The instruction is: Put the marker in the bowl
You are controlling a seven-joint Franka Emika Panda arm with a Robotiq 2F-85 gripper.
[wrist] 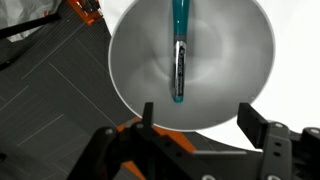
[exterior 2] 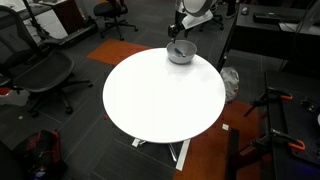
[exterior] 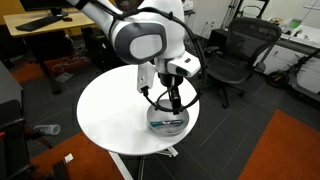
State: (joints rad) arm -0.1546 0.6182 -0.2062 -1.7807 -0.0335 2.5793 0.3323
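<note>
Your pincer (wrist: 196, 112) hangs over the bowl (wrist: 135, 70), fingers spread wide and holding nothing. The marker (wrist: 179, 55) lies inside the bowl, which sits near the tabletop's (exterior 2: 160, 105) edge.

The arm (exterior: 100, 15) wears smooth white shells over rounded, tube-like links. Its largest joint cap (exterior: 140, 42) is a grey disc set in a darker grey ring. Below the white wrist block a thin black cable (exterior: 148, 95) loops out to one side (it seems to run back to the wrist, though the picture is too small to be sure). The hand (exterior: 172, 104) is black throughout, slim and matte. In the wrist view its fingers (wrist: 147, 118) appear as dark, flat-sided bars on blocky, angular knuckles of the same black finish.
</note>
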